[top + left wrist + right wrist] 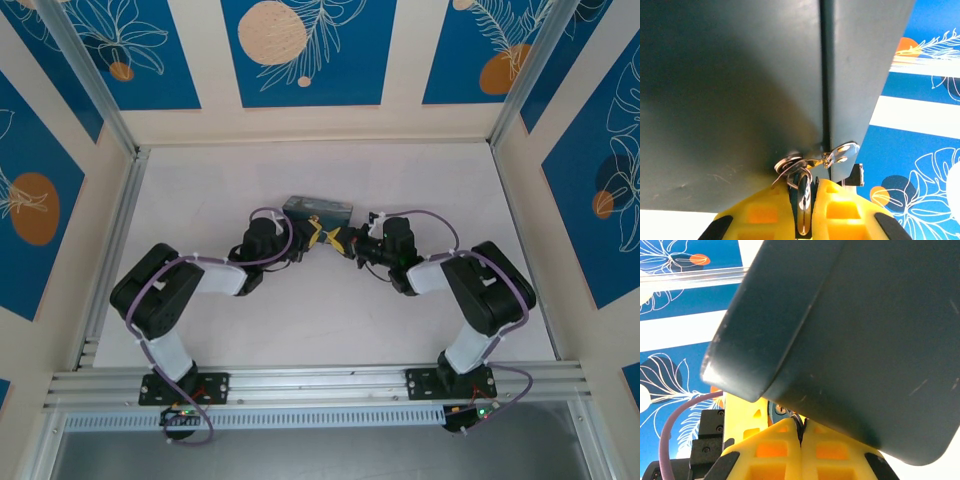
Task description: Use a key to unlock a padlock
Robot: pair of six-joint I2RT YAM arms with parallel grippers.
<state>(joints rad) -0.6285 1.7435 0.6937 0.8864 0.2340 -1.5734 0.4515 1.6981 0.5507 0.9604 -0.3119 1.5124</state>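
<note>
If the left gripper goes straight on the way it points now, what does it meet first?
Probably the silvery ring and hasp on the dark box, just ahead of the left gripper, which pinches a thin metal piece. Depth is hard to judge.

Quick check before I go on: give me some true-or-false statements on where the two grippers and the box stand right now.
1. The left gripper and right gripper both sit at the box. True.
2. The left gripper stands wide open. False: it is closed on a thin silvery piece, apparently the key.
3. The right gripper is shut. True.
4. The box lies at the near edge of the table, beside the arm bases. False: it lies around the middle, somewhat toward the back.
5. A silvery hasp sits at the box's seam, just above the left fingers. True.
</note>
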